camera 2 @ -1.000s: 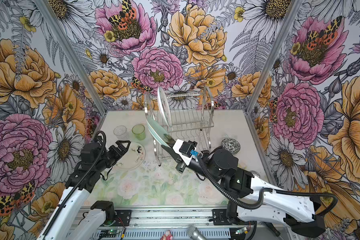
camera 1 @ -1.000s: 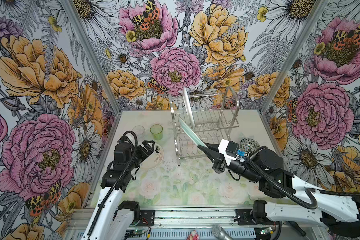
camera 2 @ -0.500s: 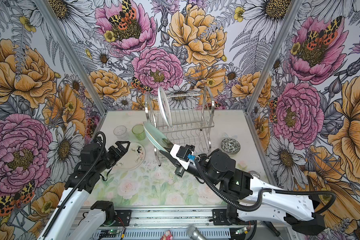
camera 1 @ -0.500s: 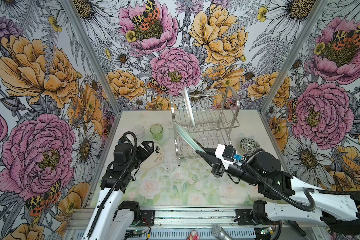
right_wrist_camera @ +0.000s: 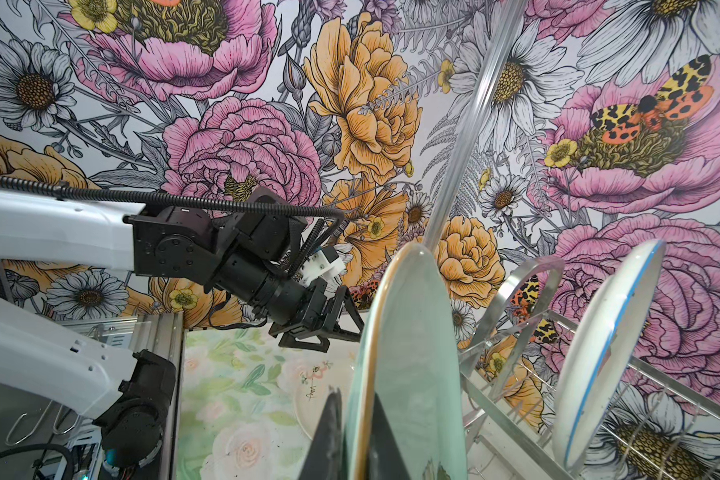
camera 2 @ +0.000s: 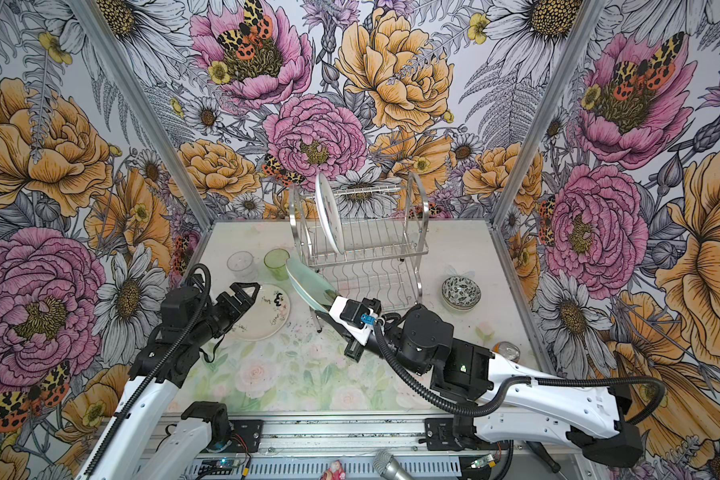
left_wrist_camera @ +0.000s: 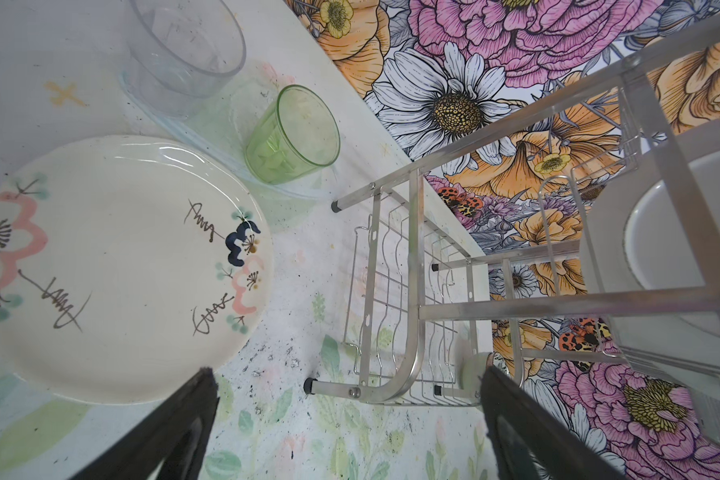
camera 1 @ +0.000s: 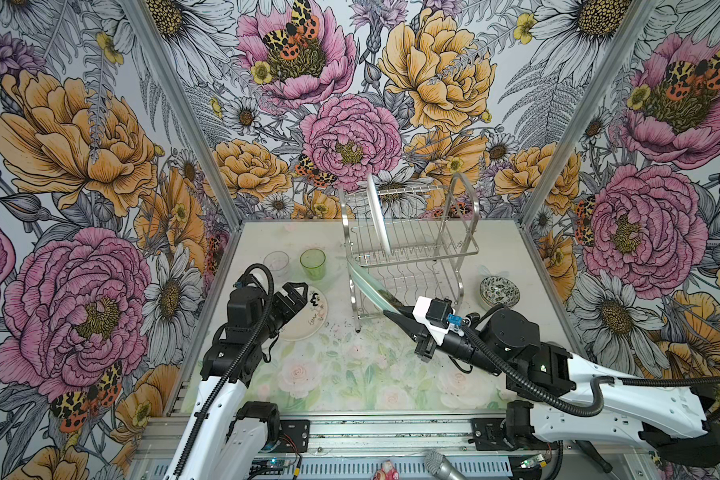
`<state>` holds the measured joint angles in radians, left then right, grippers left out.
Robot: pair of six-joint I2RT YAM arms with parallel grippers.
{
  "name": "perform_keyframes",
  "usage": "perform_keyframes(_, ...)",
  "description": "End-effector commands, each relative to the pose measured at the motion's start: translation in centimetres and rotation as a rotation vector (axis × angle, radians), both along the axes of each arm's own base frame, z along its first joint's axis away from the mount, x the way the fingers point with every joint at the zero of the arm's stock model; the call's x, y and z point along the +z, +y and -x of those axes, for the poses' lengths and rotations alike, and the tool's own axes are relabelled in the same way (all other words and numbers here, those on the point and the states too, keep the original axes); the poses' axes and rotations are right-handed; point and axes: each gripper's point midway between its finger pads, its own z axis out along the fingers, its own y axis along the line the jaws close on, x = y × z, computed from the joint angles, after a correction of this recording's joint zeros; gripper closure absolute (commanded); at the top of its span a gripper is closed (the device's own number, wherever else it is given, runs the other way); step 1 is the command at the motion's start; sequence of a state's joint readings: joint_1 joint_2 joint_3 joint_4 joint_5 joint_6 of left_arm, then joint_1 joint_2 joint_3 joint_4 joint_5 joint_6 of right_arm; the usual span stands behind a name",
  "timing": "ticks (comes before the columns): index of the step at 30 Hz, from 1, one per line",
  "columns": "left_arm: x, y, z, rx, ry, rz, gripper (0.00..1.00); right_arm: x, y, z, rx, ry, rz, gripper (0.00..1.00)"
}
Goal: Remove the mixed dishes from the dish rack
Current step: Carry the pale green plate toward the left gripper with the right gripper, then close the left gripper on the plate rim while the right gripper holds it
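Now | my right gripper [camera 1: 393, 309] clamps pale aqua plate [camera 1: 366, 284] beside dish rack [camera 1: 429, 249] | left gripper [camera 1: 298, 293] spread wide near cream plate [camera 1: 316, 322]

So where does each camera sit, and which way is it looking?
Both top views: one twin-lens camera high at the front, looking down and back over the table, the dish rack, the left arm and right arm.
Left wrist view: on the left arm, looking past the open left gripper at the cream plate, green cup and rack.
Right wrist view: on the right arm, looking along the aqua plate pinched in the right gripper; the left arm shows.
Shared: both wrist views catch the white plate in the rack.
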<state>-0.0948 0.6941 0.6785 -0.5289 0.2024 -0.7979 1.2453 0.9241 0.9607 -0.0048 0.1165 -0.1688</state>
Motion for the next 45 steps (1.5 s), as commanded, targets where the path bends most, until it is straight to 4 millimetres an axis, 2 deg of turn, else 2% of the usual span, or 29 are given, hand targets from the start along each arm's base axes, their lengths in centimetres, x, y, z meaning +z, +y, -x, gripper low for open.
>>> perform_keyframes(1,-0.2,0.4,0.2,0.020,0.009,0.002,0.01,3.7,-0.2,0.2,-0.002,-0.030,-0.147,1.00)
perform_keyframes(7,-0.2,0.3,0.3,0.017,0.013,0.010,0.01,2.2,1.0,0.1,0.009,0.006,-0.123,1.00)
perform_keyframes(16,0.9,0.1,0.7,0.015,0.008,0.044,0.01,-1.9,3.2,-1.1,-0.018,0.053,-0.006,1.00)
perform_keyframes(33,2.9,-2.4,1.9,-0.055,0.028,0.248,0.01,-6.7,6.2,-3.3,-0.092,0.042,0.155,1.00)
perform_keyframes(38,3.7,-3.5,2.6,-0.093,0.045,0.323,0.01,-7.4,6.7,-3.8,-0.128,0.021,0.190,1.00)
perform_keyframes(45,4.5,-5.0,3.3,-0.118,0.063,0.407,0.01,-7.2,7.1,-4.4,-0.157,-0.003,0.208,1.00)
